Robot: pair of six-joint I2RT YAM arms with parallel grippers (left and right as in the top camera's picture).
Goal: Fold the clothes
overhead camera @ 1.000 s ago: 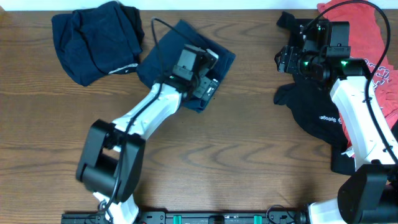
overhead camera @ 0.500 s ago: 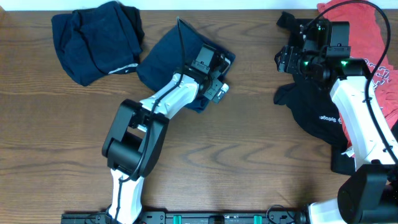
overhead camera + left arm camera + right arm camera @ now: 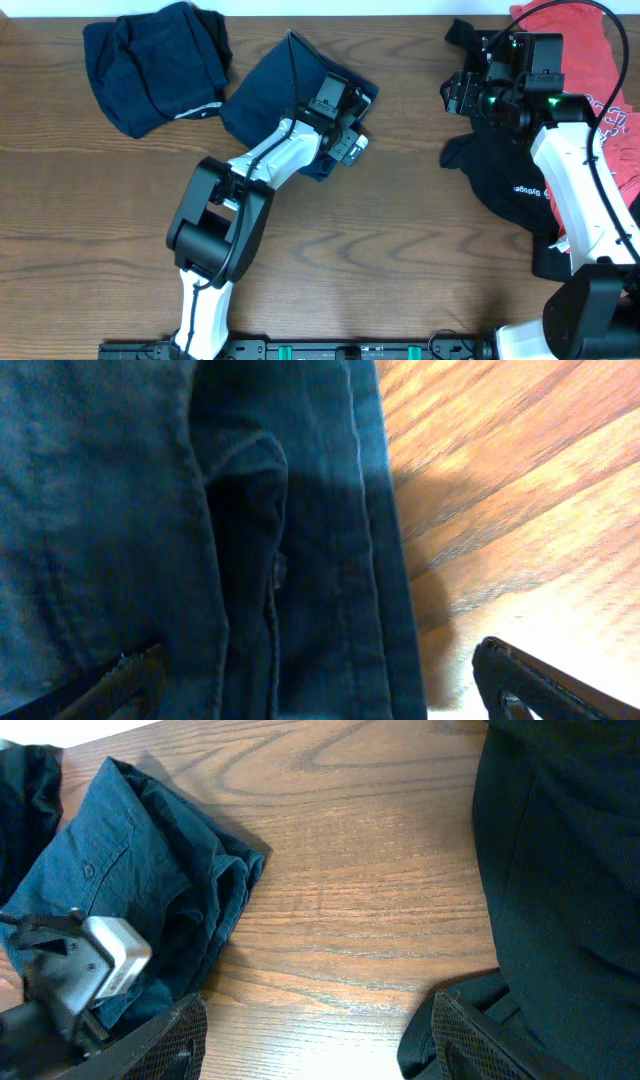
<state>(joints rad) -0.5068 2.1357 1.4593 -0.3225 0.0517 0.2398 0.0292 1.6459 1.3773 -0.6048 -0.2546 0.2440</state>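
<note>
Left hand [image 3: 348, 143] is basically static vs 0.5 s ago. Vs 1 s ago it sits further toward the right edge of the folded blue shirt [image 3: 270, 100]. Fingers spread, nothing pinched. The shirt is directly under the hand, its edge between the fingertips, bare surface [image 3: 520, 510] beyond. Right hand [image 3: 461, 96] unchanged: fingers spread, empty, black garment [image 3: 500, 180] just beside it.

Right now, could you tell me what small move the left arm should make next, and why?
Probably lower the left fingers and close on the blue cloth at its folded edge. They stand open, one over the cloth, the other over the table, holding nothing, and the edge lies between them.
</note>
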